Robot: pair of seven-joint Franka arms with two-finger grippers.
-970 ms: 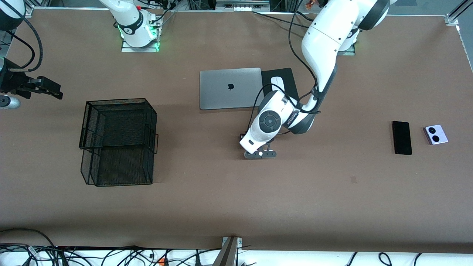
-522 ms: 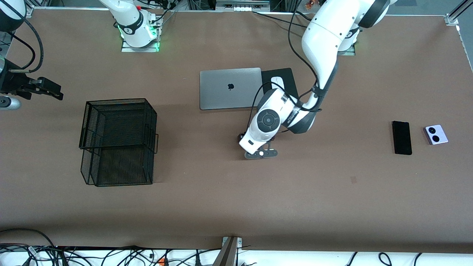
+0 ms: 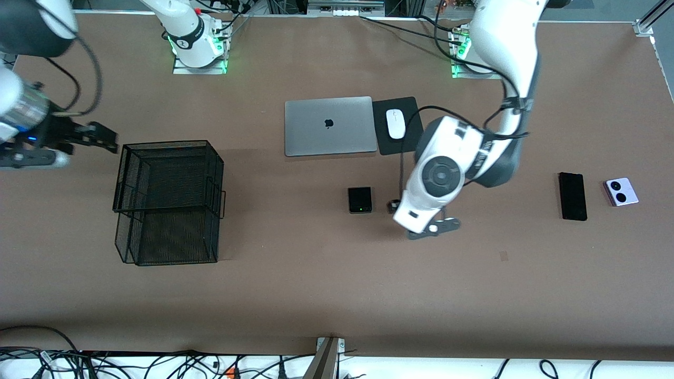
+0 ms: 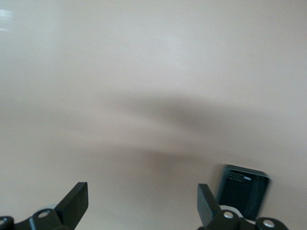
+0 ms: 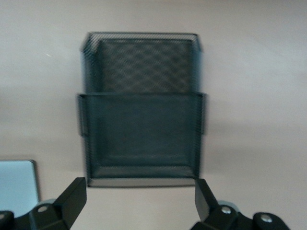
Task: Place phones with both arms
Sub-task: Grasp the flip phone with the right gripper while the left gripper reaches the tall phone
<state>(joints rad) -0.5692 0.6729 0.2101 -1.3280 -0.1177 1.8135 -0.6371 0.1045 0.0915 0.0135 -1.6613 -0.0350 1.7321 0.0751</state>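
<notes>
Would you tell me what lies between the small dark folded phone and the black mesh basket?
Only bare table: the front view shows nothing between the small dark folded phone and the black mesh basket.

Left arm [image 3: 505, 58] reaches from its base down over mid-table, elbow bent, wrist [image 3: 439, 176] turned downward. Left gripper [image 3: 429, 227] hangs well above the tabletop, fingers [image 4: 74, 203] spread wide, nothing between them. Right arm [image 3: 26, 31] comes in at its own end of the table, forearm roughly level. Right gripper [image 3: 100, 138] points almost straight down, up in the air, fingers [image 5: 72, 196] wide apart in the right wrist view, holding nothing. Black cables loop along both arms.
</notes>
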